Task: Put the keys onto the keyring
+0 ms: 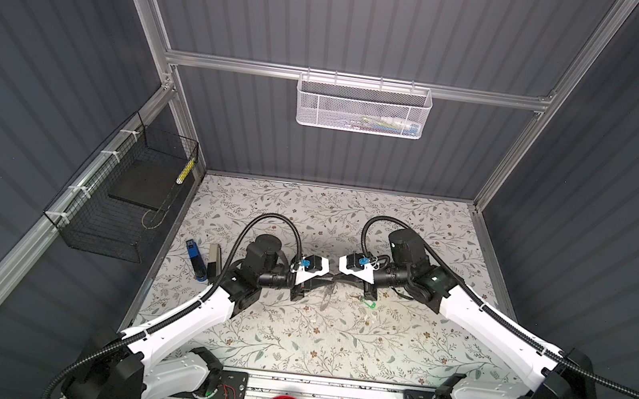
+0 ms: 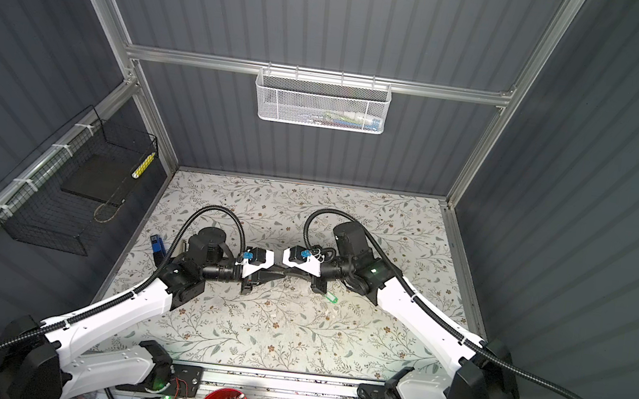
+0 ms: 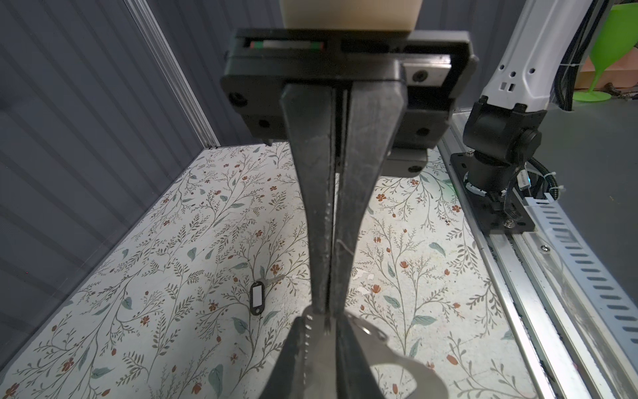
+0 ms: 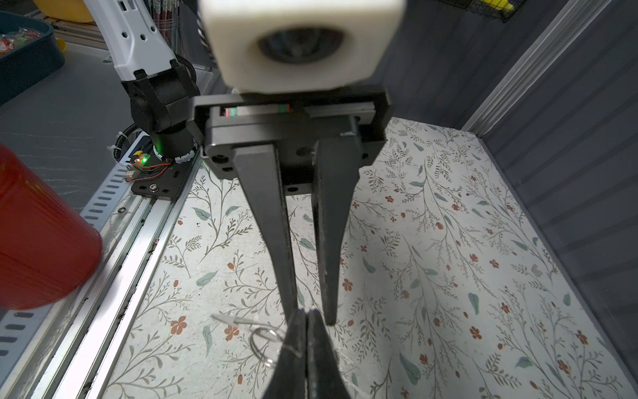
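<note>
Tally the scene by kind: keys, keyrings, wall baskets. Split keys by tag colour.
Keys: 2 (black-tagged key, green-tagged key)
Keyring: 1
Wall baskets: 2 (white mesh basket, black wire basket)
Total: 5

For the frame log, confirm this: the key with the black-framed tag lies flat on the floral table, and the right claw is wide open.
Not wide open: the right claw is shut tight, its tips on the holed edge of the keyring, as the left wrist view shows. The key with the black-framed tag does lie flat on the floral table.
</note>
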Available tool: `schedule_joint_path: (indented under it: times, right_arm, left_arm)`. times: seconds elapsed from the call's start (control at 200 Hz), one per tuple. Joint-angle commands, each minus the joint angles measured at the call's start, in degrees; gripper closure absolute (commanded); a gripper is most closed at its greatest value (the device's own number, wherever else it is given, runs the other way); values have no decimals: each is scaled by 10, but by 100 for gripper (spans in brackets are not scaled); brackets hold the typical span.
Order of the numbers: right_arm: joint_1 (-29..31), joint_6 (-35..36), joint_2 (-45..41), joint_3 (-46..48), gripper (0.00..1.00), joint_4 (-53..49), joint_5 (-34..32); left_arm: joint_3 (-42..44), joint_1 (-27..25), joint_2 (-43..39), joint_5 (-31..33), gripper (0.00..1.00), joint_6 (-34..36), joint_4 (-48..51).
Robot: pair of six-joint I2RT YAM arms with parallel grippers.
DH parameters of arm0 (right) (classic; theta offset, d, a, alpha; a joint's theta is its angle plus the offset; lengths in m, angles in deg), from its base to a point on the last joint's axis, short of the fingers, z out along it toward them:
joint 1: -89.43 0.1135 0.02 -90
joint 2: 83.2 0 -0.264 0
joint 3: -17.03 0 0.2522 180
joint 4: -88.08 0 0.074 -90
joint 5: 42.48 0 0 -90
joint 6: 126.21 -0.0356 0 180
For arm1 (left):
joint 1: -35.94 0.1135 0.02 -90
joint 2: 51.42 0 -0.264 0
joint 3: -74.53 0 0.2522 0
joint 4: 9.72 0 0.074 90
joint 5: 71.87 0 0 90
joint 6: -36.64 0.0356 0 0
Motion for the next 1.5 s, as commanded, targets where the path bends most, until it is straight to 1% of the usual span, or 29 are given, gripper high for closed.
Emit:
schedule_joint_path:
  times: [0.0, 0.23, 0.33, 0.41, 0.53, 0.615, 0.725, 0.82, 0.961, 1.036, 1.051, 1.106, 1.236, 1.351, 1.496]
  right_arm:
    - [1, 4, -4, 5, 100, 18, 17]
    - [3, -8, 3, 5, 100, 39, 21]
    - [4, -9, 4, 5, 100, 44, 19]
    - [3, -9, 4, 6, 97, 44, 13]
    - [4, -10, 0, 7, 88, 40, -9]
    - [2, -10, -12, 11, 75, 37, -31]
    - [-1, -23, -30, 9, 65, 24, -42]
    - [-1, -21, -45, 0, 59, -4, -51]
    - [-4, -26, -81, 9, 54, -21, -84]
    - [-4, -37, -99, 21, 53, -12, -91]
    - [-4, -41, -118, 25, 53, -7, -93]
    - [-6, -50, -143, 42, 52, 8, -98]
    - [-20, -68, -181, 74, 52, 25, -108]
    - [-28, -90, -204, 104, 56, 39, -104]
    - [-28, -135, -219, 148, 64, 99, -74]
  left_arm:
    - [-17, -4, 5, -16, 85, -8, -9]
    - [-19, -4, 10, -24, 100, -5, -4]
    - [-22, -4, 14, -30, 100, -4, -3]
    - [-21, -4, 11, -34, 100, -1, 0]
    - [-18, -4, 2, -35, 100, -1, -1]
    - [-13, -4, -2, -31, 100, -5, -2]
    - [-9, -4, -4, -25, 100, -8, -1]
    - [-3, -4, -3, -30, 100, -15, -19]
    - [3, -3, 0, -38, 100, -37, -50]
    - [7, -3, 0, -44, 100, -41, -61]
    - [7, -3, -2, -44, 100, -42, -64]
    - [8, -3, -1, -48, 100, -44, -67]
    - [6, -2, 0, -59, 100, -46, -74]
    - [3, -2, 0, -67, 100, -55, -86]
    - [7, -2, 3, -90, 100, -80, -121]
